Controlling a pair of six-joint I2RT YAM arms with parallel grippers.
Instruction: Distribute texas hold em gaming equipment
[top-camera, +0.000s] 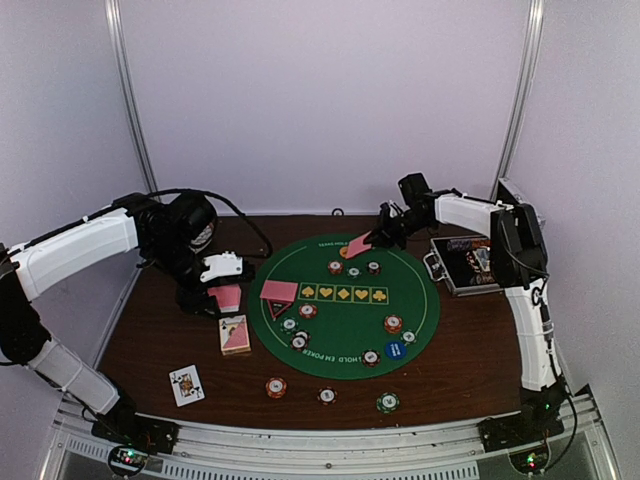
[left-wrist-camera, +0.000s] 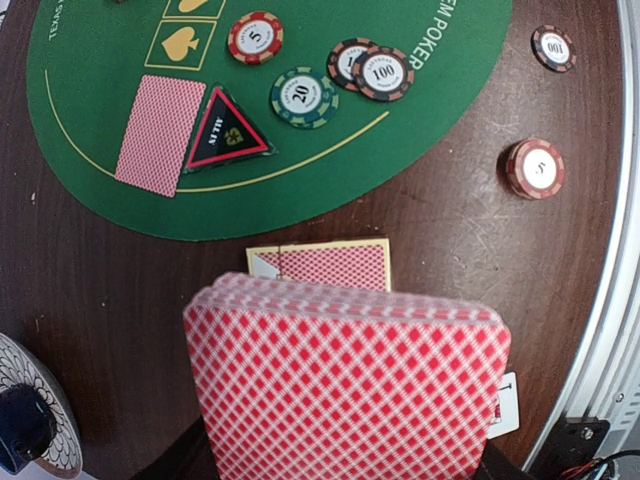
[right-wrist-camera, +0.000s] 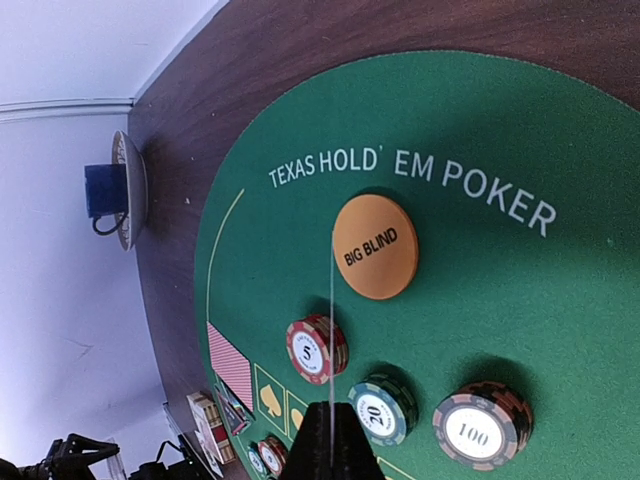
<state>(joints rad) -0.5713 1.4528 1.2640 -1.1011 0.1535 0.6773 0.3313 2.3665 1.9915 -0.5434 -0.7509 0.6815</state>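
Currently, a deck of red-backed playing cards (left-wrist-camera: 350, 390) is held clenched in the left end effector (top-camera: 222, 295) above the brown worktop (top-camera: 150, 340), just off the left edge of the green poker mat (top-camera: 345, 322). A single card (right-wrist-camera: 331, 320), seen edge-on from the right wrist, is gripped by the right end effector (right-wrist-camera: 330, 452) over the far part of the mat, near the orange BIG BLIND disc (right-wrist-camera: 375, 247). A face-down card (left-wrist-camera: 160, 133) and a red-edged triangle (left-wrist-camera: 228, 130) are laid touching on the mat. Striped chips (left-wrist-camera: 302, 97) are scattered over mat and worktop.
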